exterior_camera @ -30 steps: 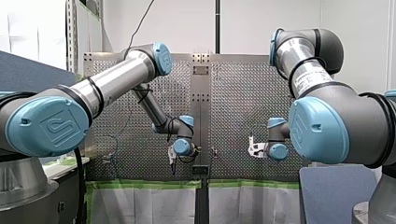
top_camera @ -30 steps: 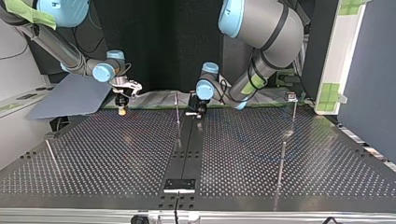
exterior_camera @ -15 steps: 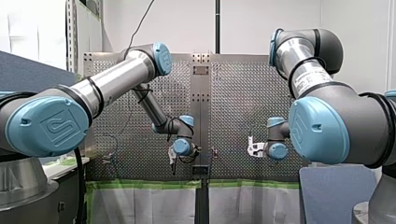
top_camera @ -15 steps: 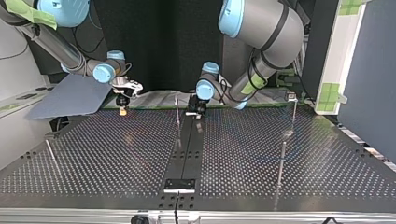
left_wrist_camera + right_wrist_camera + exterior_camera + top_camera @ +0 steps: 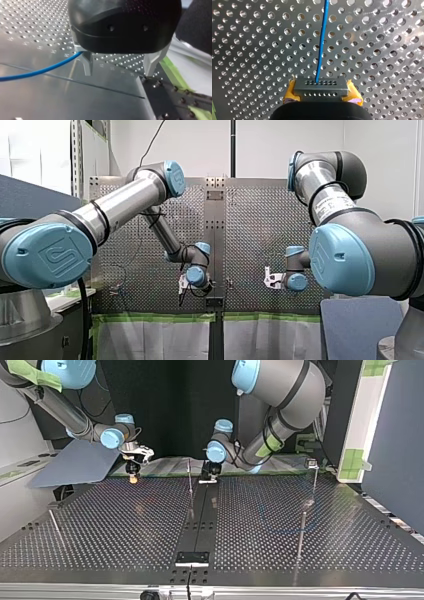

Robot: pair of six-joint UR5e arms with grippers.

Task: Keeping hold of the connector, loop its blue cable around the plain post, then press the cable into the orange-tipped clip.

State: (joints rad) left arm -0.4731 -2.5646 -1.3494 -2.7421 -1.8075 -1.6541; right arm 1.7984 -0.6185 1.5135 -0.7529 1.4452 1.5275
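Right wrist view showed my right claw (image 5: 322,92) clamped on the connector (image 5: 320,86), its blue cable (image 5: 321,45) running ahead over the bench (image 5: 249,50), while my left claw (image 5: 119,67) stood wide with the cable just beside it, so I judged a firm grip and gentle slack suited the looping.

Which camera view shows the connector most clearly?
The right wrist view. There the connector shows large, clamped between my right gripper's yellow pads, with the blue cable leaving it. In the top and front views the connector is too small to make out. The left wrist view shows only the cable, not the connector.
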